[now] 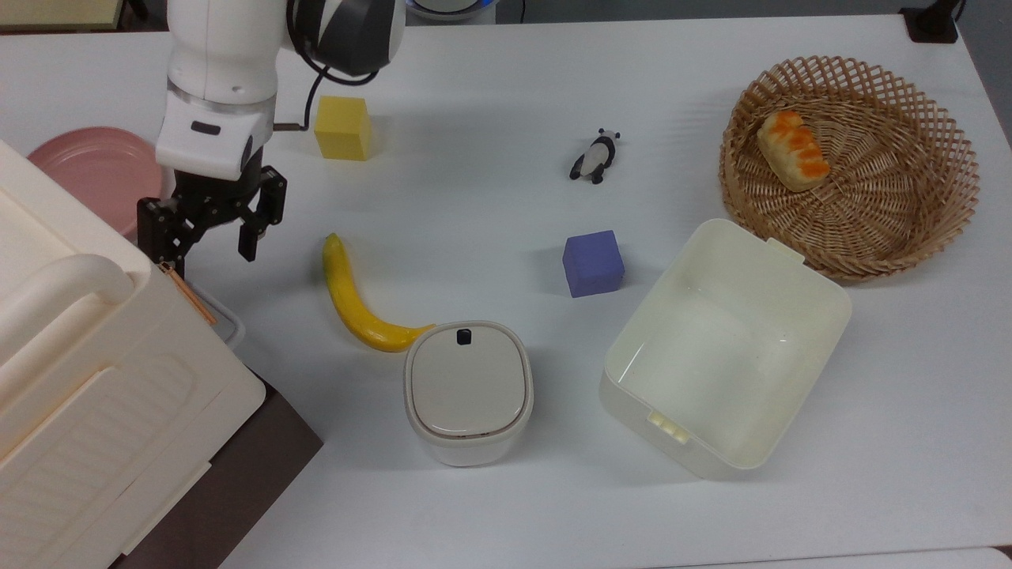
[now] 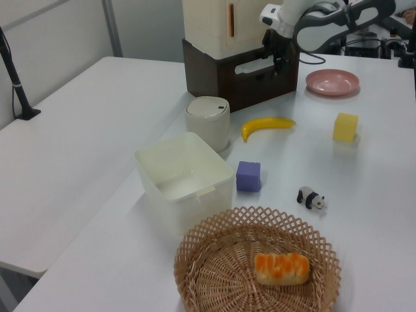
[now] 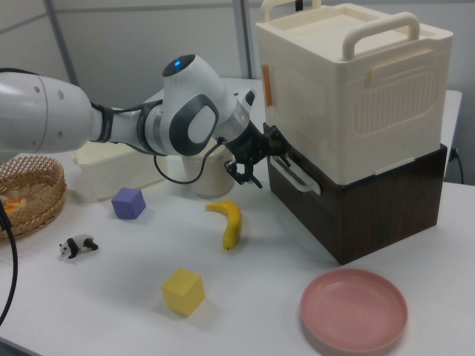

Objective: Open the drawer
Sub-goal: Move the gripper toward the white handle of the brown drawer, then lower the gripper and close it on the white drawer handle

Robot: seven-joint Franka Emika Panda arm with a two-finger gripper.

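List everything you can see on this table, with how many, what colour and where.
drawer: 1, dark brown front, white loop handle, shut, under the box
lidded box: 1, cream, on the drawer unit
plate: 1, pink, the right view's lower right
banana: 1, yellow, beside the bin
lidded bin: 1, cream, top view's centre
open tub: 1, cream, beside the basket
cubes: 2, yellow, purple
panda toy: 1, black and white
basket: 1, wicker, holding bread
end effector: 1, black, open, at the drawer handle
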